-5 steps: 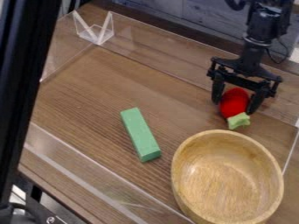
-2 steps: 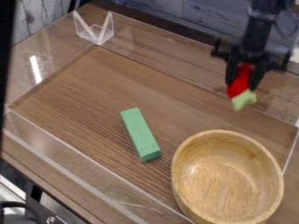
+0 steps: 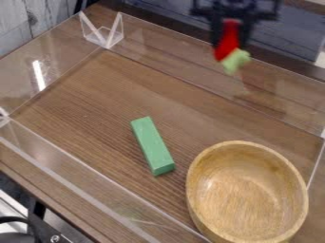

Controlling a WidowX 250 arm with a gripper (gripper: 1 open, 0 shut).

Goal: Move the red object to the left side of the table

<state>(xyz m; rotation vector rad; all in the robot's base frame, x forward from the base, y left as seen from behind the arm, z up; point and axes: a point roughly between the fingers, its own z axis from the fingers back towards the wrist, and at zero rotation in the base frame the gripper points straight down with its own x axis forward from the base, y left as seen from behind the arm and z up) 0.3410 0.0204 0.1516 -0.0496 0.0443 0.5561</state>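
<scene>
As its motion blurs the view, a dark end effector (image 3: 231, 28) grips a red object (image 3: 227, 47) with a light green end above the far part of a brown bench (image 3: 114, 111) bordered by clear walls. A round wooden bowl (image 3: 248, 193) sits at the near right of the picture, and a long green block (image 3: 152, 145) lies just beside it, to its left. A small clear V-shaped stand (image 3: 102, 30) stands at the far left corner, well apart from the bowl.
</scene>
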